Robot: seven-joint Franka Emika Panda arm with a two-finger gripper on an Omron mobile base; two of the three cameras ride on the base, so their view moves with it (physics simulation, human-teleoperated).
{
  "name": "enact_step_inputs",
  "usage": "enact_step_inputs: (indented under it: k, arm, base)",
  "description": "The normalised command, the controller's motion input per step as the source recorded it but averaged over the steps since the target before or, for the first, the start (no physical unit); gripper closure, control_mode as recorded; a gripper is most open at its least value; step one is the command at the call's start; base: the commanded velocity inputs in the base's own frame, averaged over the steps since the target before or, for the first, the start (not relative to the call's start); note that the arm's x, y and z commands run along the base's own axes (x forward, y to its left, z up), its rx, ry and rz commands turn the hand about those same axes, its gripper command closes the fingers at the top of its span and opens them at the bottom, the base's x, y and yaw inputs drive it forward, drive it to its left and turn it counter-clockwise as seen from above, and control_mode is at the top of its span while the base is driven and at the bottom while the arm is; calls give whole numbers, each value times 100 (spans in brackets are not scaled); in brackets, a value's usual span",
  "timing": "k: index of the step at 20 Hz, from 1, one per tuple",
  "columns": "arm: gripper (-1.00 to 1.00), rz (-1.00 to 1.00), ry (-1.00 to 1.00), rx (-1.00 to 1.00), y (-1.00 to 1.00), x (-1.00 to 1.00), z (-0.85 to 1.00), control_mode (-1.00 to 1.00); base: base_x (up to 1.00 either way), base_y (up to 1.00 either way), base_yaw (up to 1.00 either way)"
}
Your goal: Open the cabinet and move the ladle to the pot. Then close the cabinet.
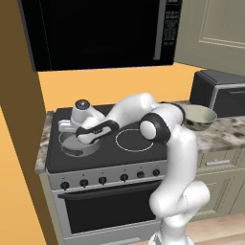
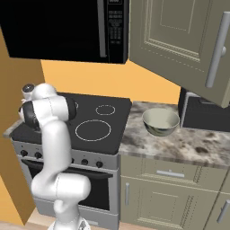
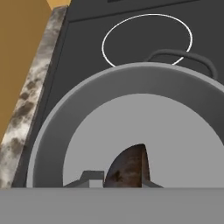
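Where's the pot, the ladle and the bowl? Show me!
pot [image 3: 131, 78]: hand view, on its grey rim at the top.
ladle [image 3: 130, 168]: hand view, on the brown scoop inside the pot.
bowl [image 2: 160, 121]: right base view, on its inner wall, on the counter.

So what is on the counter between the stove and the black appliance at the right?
A bowl stands there on the marble counter, seen in the right base view.

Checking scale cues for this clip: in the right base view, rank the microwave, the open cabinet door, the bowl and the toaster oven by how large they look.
1. Microwave and cabinet door: similar; the door is nearer the camera, so unranked.
2. Toaster oven, partly cut off and hidden by the door.
3. Bowl, smallest.
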Motion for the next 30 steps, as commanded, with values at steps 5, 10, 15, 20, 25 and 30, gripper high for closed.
enact_step_inputs:
  k: [5,10,15,20,25,30]
  arm:
    - [100,0,0,-2,17,28,-18,-100]
    - [-100,0,0,0,3,23,-9,-100]
    - [-100,0,0,0,0,13,0,-100]
    - [-100,0,0,0,0,-4,10,-100]
    - [-100,0,-1,0,-7,-63,43,-100]
    - [-100,0,-2,2,-25,-92,81,-100]
  base:
    - [0,0,0]
    - [0,0,0]
    - [0,0,0]
    - [0,0,0]
    - [0,0,0]
    - [0,0,0]
